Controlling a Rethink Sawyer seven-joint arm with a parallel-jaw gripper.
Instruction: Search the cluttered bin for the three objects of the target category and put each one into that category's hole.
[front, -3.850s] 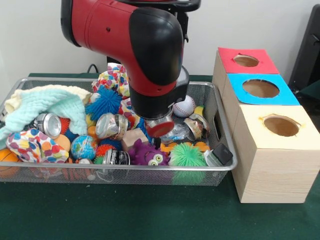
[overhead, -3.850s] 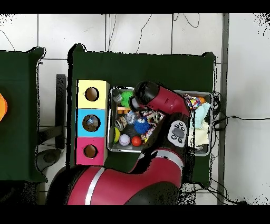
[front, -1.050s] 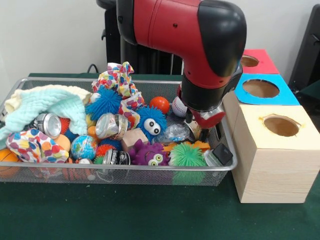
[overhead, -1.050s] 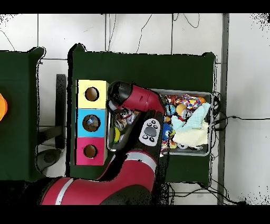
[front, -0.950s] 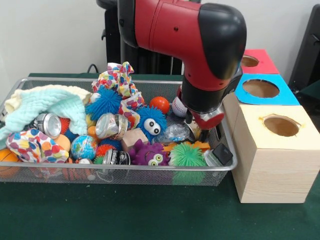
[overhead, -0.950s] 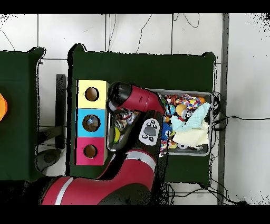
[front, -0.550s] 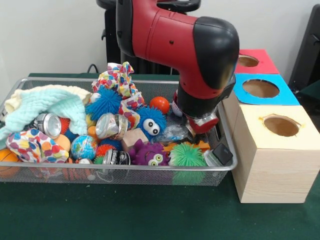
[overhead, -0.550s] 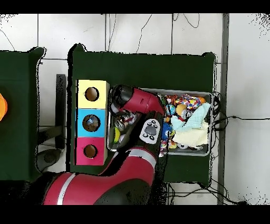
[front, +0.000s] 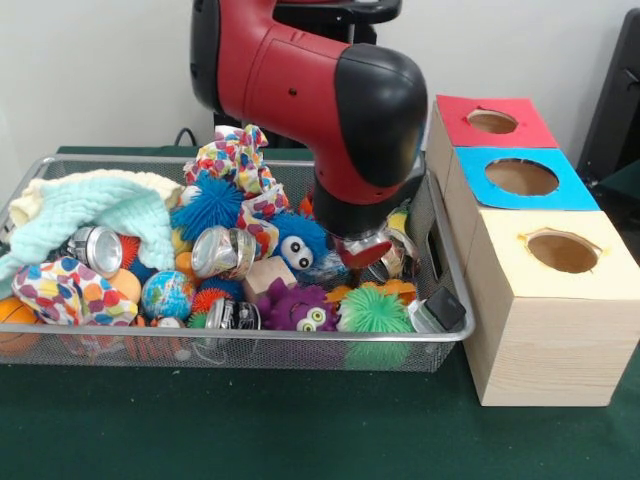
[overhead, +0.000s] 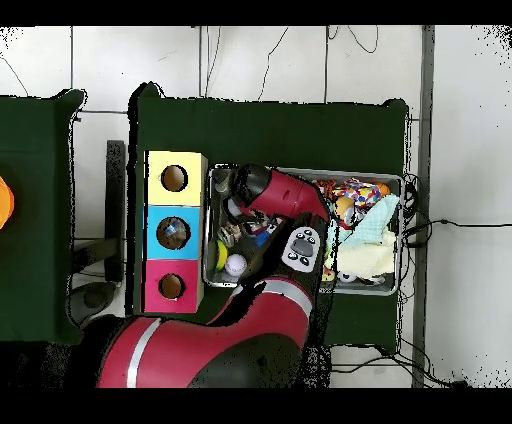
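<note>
Clutter fills the wire bin (front: 440, 262): a mint cloth (front: 95, 210) at one end, a blue fuzzy toy with googly eyes (front: 293, 243), a purple monster (front: 298, 310), a green spiky ball (front: 375, 310), a globe ball (front: 167, 293), shiny cans (front: 222, 250) and a spotted bag (front: 235, 160). The arm (front: 320, 100) hangs low over the end of the bin nearest the boxes, its gripper (front: 362, 250) down among the toys just beside the blue one. I cannot tell how the fingers stand; the wrist hides them. Beside the bin stand three boxes with holes on top: red (front: 492, 121), blue (front: 520, 177) and yellow (front: 562, 251). Which toys belong to the target group I cannot tell.
</note>
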